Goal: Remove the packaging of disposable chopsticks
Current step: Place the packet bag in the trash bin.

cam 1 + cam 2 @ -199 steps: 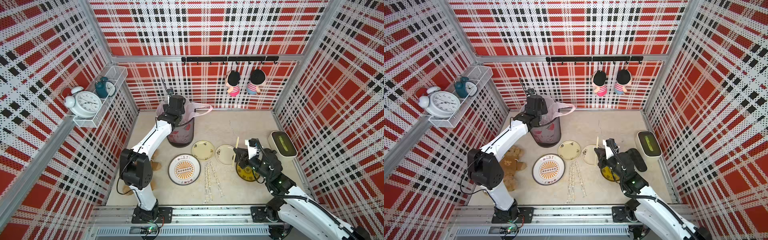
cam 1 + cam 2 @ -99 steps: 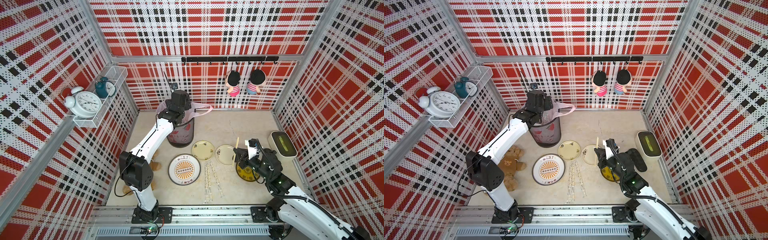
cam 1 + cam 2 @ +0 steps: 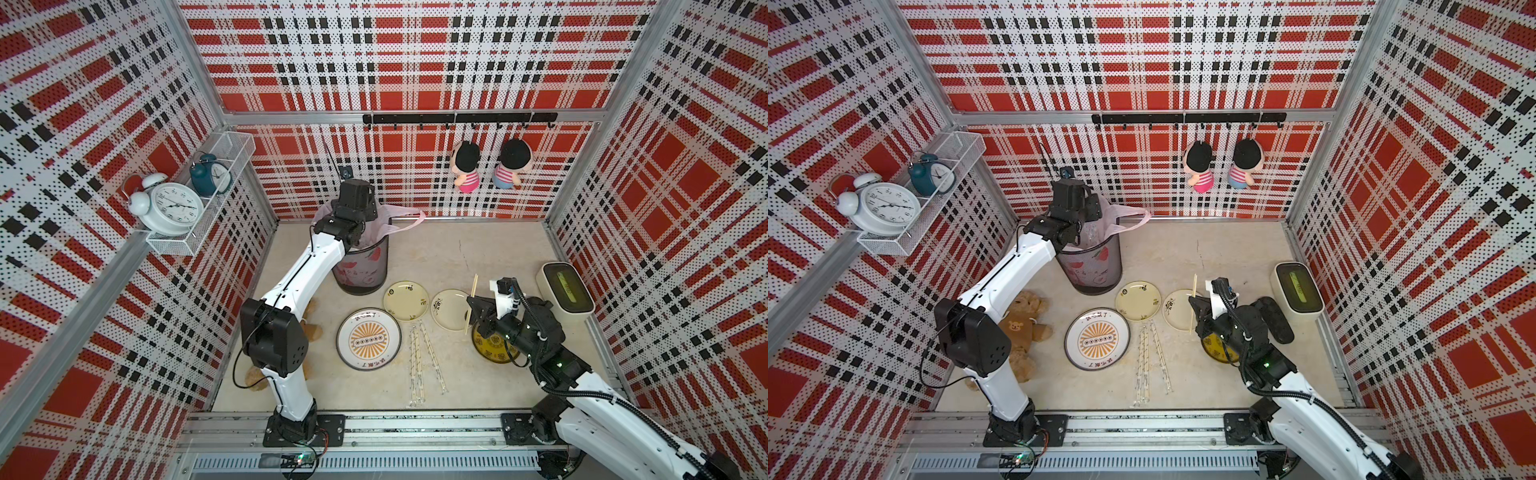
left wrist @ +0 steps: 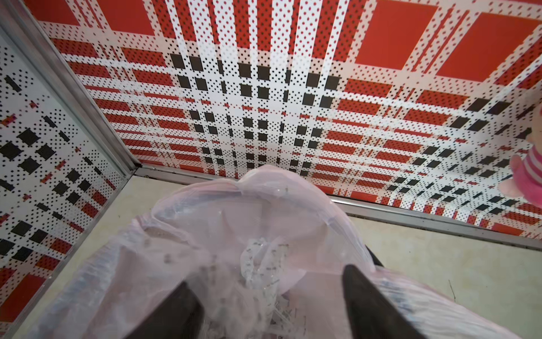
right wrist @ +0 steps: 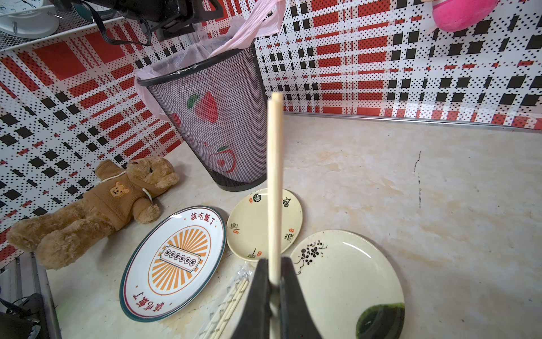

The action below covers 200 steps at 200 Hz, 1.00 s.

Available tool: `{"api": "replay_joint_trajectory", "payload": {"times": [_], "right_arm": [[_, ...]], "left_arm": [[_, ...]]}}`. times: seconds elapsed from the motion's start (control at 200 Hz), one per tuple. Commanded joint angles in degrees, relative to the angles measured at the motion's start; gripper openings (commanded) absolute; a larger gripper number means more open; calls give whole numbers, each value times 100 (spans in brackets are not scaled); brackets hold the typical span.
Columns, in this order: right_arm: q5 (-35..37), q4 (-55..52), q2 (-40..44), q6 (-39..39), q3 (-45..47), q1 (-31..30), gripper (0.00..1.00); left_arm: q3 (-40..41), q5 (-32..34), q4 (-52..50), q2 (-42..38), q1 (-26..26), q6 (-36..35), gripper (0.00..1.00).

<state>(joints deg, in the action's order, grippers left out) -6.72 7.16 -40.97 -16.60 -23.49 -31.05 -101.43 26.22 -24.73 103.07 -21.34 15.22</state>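
At 11 o'clock left jaws gape over bin [image 3: 362, 274]; right jaws clench chopsticks [image 5: 274, 176]; sleeves [image 3: 414, 365] look flimsy, slippery, so pinch an end.

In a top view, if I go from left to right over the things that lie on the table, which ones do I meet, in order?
Teddy bear → plate with the orange sun pattern → wrapped chopsticks → yellow plate → white box. The bin and the two pale plates overlap these, so I leave them out.
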Motion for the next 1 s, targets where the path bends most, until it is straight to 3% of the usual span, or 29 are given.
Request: {"api": "replay_joint_trajectory", "payload": {"times": [0.0,0.376,0.556,0.817,0.997], "right_arm": [[19,154,-7,16,66,39,0],[-22,182,-52,17,68,46,0],[-40,201,-17,2,81,46,0],[-42,207,-29,8,102,45,0],[-16,207,-16,10,99,46,0]], "left_arm": [[-201,499,-361,57,-53,49,98],[-1006,1822,-2048,459,21,183,98],[-985,1626,-2043,605,72,100,98],[-1457,1408,-2219,826,-481,55,98],[-1422,1414,-2199,819,-299,117,98]]}}
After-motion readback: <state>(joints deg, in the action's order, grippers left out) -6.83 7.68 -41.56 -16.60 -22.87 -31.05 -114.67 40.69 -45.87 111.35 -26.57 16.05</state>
